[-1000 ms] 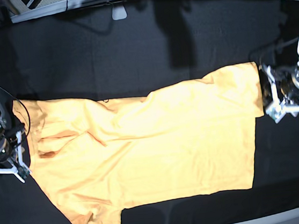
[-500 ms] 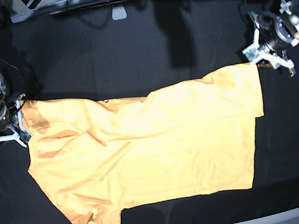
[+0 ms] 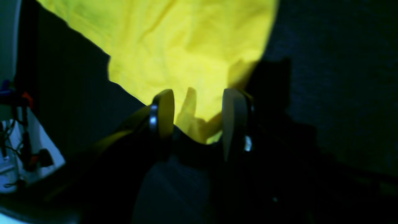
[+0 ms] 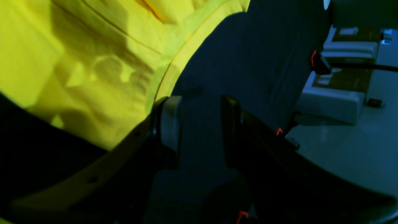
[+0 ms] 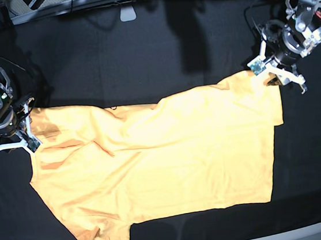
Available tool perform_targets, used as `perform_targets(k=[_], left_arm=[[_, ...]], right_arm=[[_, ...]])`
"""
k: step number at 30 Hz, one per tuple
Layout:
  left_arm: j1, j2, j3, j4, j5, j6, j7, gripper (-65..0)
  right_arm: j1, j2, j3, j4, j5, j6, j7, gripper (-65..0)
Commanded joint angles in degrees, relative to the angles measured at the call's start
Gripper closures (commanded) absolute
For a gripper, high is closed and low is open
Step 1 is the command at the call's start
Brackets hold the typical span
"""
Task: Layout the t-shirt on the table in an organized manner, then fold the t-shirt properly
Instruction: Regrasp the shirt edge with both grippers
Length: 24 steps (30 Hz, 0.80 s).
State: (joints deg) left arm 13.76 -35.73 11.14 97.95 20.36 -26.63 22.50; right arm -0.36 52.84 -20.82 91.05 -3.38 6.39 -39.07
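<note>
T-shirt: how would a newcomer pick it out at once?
Start from the wide black-covered table. The t-shirt lies spread across its middle, between the two grippers. It is the only bright thing there: plain light orange-yellow cloth, no print.

T-shirt (image 5: 159, 160) flat on black table (image 5: 112, 56)

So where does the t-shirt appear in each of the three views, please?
Base view: the t-shirt is spread across the middle of the black table.
Left wrist view: upper centre, a corner lying on the table beyond the left gripper fingers.
Right wrist view: upper left, its hem beside the right gripper.
Shared landmark: the black table.
</note>
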Motion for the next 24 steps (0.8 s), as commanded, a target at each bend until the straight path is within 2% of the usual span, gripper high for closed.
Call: perform_targets(k=[1, 8, 10, 13, 17, 20, 22, 24], left_arm=[[-0.7, -0.6, -0.4, -0.4, 0.0, 0.5, -0.7, -22.9], [-1.3, -0.5, 1.4, -5.3, 0.7, 0.5, -1.4, -22.1], [-1.6, -0.5, 2.5, -6.3, 1.9, 0.5, -1.6, -16.6], [-1.7, -0.5, 3.5, -7.1, 3.6, 0.5, -1.4, 0.0], [-1.7, -0.5, 3.6, -7.1, 3.6, 0.5, -1.1, 0.0], [-1.7, -0.5, 3.6, -7.1, 3.6, 0.5, -1.1, 0.0], [-1.7, -0.5, 3.6, -7.1, 3.6, 0.6, -1.1, 0.0], [-1.7, -0.5, 3.6, -7.1, 3.6, 0.7, -1.1, 0.0]], right_arm=[[0.8, 1.3, 0.9, 1.1, -0.9, -0.9, 0.3, -20.1], [0.8, 1.3, 0.9, 3.4, -0.9, -0.9, -0.2, -20.1], [0.8, 1.3, 0.9, 4.6, -0.9, -0.8, -1.1, -20.1], [0.8, 1.3, 0.9, 6.4, -0.9, -0.3, -2.3, -20.1], [0.0, 1.3, 0.9, 8.0, -0.8, 2.1, -2.7, -20.2], [-1.8, 1.3, 0.9, 7.9, -0.7, 6.3, -4.1, -20.8], [-3.0, 1.3, 0.9, 7.8, -0.4, 8.4, -4.9, -26.0], [-3.9, 1.2, 0.9, 7.1, -0.5, 8.7, -4.9, -31.9]])
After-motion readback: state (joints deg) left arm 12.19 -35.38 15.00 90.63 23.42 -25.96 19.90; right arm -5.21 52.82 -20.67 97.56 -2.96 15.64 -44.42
